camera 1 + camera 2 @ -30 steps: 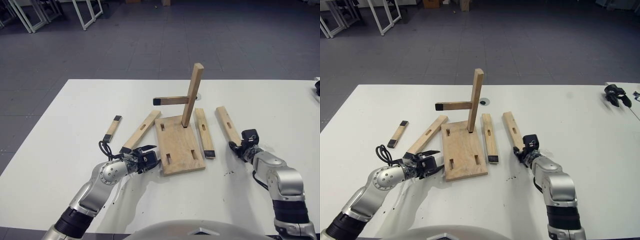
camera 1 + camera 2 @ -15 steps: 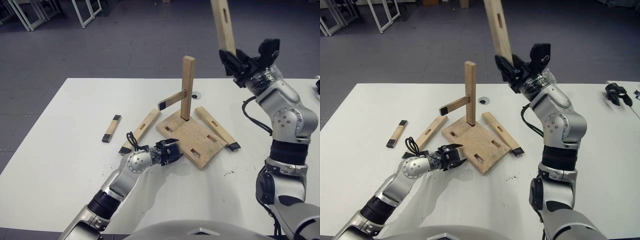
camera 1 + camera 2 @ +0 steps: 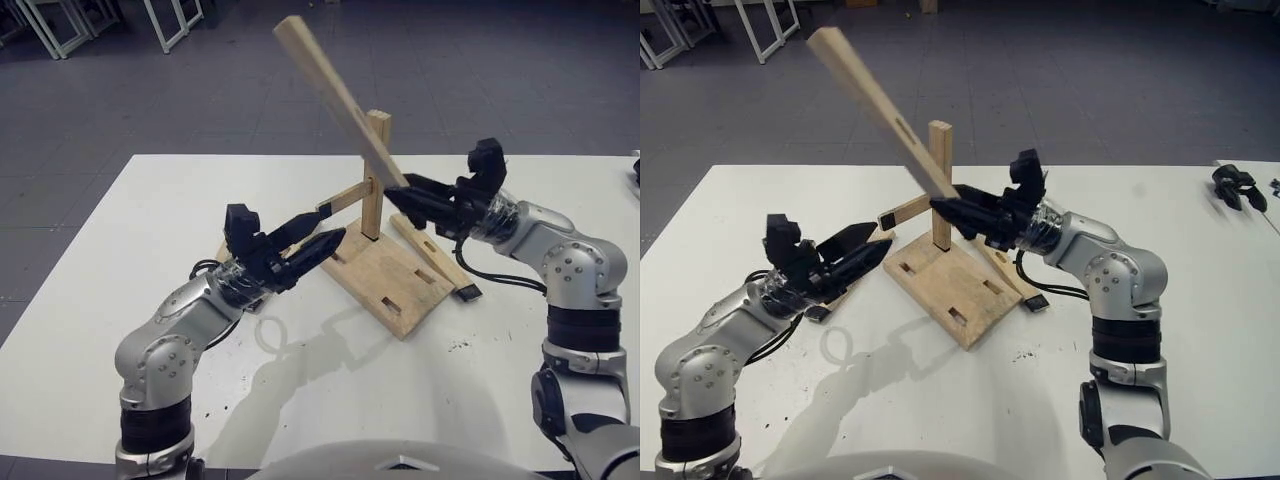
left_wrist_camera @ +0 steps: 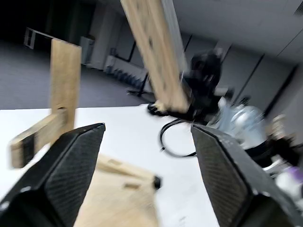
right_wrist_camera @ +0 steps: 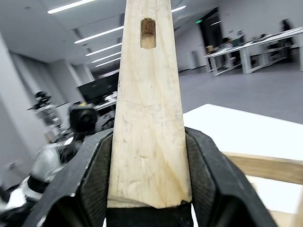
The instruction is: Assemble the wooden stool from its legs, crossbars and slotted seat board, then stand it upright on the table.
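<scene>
Right gripper [image 3: 395, 192], clamping a leg [image 3: 325, 85], is swinging it down toward the seat board [image 3: 395, 285]. Left gripper [image 3: 335, 225], wide and empty, is lifting off the counter [image 3: 120, 260]. Leg handover to the left gripper likely next.

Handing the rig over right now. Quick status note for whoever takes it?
Right tool: shut on the held leg, which is tilted up over the seat board.
Left tool: open and empty, above the table just left of the board.
Done: the standing leg is in a board slot, with a crossbar joined to its side.
The spare leg lies on the table right of the board.
Left: slot in the held leg, the spare leg and the other parts, then stand the stool upright.
</scene>
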Motion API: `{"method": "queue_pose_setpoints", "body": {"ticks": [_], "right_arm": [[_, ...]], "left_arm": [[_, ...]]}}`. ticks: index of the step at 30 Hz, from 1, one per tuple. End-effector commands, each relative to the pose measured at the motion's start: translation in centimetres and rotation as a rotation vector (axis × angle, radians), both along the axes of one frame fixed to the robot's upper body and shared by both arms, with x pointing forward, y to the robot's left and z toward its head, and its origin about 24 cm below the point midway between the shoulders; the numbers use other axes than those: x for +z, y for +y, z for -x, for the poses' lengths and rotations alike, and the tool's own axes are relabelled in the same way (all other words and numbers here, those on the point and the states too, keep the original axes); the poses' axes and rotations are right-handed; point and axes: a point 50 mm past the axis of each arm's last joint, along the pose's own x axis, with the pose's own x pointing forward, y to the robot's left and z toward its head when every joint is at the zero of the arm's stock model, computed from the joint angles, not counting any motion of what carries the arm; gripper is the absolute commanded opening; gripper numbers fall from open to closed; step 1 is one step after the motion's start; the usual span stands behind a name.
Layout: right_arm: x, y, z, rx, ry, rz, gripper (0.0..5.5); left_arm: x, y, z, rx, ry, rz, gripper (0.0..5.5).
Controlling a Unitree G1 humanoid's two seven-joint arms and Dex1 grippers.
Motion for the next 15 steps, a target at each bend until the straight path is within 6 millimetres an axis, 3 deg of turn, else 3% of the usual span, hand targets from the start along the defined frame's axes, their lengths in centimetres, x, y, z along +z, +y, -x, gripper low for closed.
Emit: {"method": "queue_pose_setpoints", "body": {"ticks": [1,6,15], "right_arm": [[0.0,0.7,1.4,0.171,0.002,0.037,2.03],[-0.4,1.0,2.2,0.268,0.018,0.072,2.03],[-1.0,0.8,2.5,0.288,0.081,0.079,2.03]], "left_arm": [[2.0,-0.8,0.0,-0.118,0.036,0.088,3.83],[3.0,-0.8,0.4,-0.190,0.068,0.133,3.83],[2.5,-0.1,0.7,-0.210,0.035,0.032,2.45]]}}
